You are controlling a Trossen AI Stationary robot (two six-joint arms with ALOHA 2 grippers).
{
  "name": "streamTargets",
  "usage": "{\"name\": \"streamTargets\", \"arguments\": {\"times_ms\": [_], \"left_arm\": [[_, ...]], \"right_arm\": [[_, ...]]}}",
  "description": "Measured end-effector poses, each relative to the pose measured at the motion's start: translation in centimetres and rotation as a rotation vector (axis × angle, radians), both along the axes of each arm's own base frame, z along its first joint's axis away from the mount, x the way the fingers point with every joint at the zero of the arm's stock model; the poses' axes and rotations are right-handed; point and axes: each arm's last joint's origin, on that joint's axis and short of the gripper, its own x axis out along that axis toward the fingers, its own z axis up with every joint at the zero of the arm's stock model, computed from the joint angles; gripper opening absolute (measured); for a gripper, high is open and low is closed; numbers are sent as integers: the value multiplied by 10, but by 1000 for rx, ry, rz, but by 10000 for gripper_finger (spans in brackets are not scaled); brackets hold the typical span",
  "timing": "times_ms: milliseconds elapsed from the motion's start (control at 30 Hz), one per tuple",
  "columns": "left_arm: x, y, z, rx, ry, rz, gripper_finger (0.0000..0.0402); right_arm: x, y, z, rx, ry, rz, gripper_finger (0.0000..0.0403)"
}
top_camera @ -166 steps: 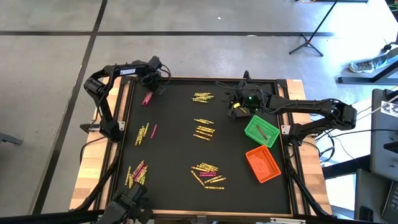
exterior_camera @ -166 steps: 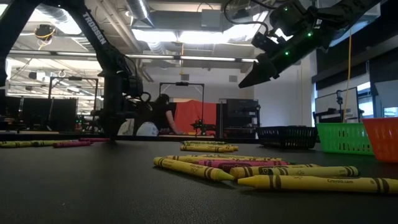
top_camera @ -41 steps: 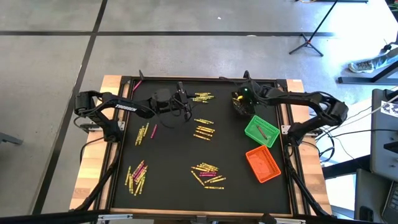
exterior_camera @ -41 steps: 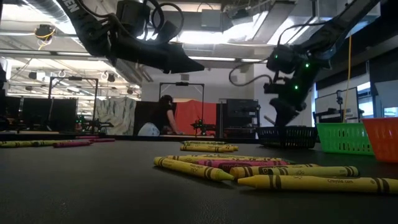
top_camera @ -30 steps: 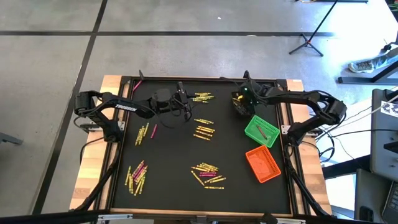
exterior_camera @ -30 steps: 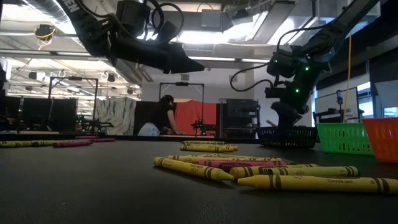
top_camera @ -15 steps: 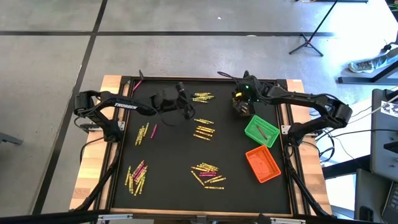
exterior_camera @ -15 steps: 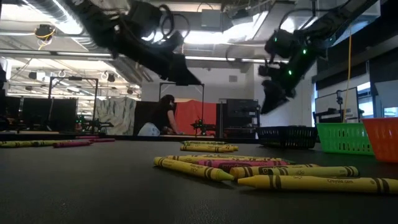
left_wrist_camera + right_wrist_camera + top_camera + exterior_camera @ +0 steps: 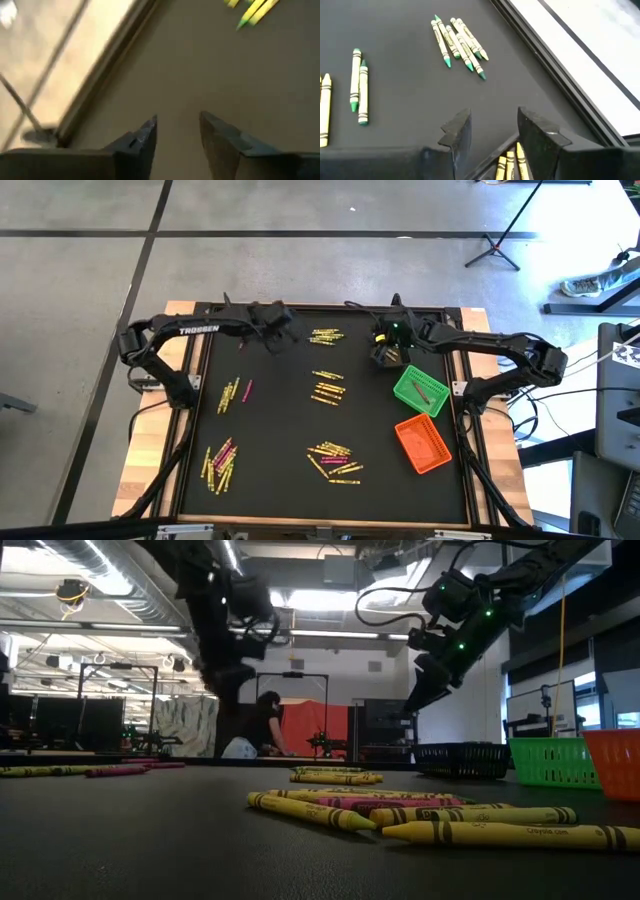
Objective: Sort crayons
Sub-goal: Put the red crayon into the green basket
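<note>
Black table mat [image 9: 280,430] in a wooden frame, listed from its left side to its right. Lower left: a cluster of yellow and magenta crayons [image 9: 220,460]. Above it, a smaller yellow group [image 9: 229,393] with one magenta stick [image 9: 248,390] just beside. Far edge, left of centre: left gripper [image 9: 285,327] raised above bare mat near the frame rail, fingers [image 9: 145,137] parted with nothing between them. Centre column: two yellow groups, one near the far edge [image 9: 325,336], one mid-table [image 9: 328,388], and a yellow and magenta one toward the near edge [image 9: 335,460]. Right of centre: right gripper [image 9: 385,352] hanging over the black bin [image 9: 462,759], fingers [image 9: 457,131] apart and empty; yellow crayons [image 9: 512,165] show in the bin under it. Further right, a green bin [image 9: 421,390] holding a dark red stick, then an orange bin [image 9: 423,443] nearer the front edge. The three bins stand close together along the mat's right side. Beyond the table, a person [image 9: 263,725] in the room.
</note>
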Motion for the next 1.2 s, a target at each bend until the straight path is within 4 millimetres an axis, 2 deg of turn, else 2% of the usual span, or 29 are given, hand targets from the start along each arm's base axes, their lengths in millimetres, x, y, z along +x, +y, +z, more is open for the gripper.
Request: {"name": "streamTargets", "arguments": {"times_ms": [233,500,867,1200], "left_arm": [[-39,34,-16,-188,-26,137,131],[-71,46,-41,-301,-33,257,130],[-91,56,-53,-346,-53,329,130],[-95,67,-84,-477,5,325,130]], "right_arm": [[0,0,0,0,0,0,159],[0,0,0,-3,-6,0,159],[1,-1,1,-8,-17,1,159],[1,-1,1,-7,-17,2,159]]}}
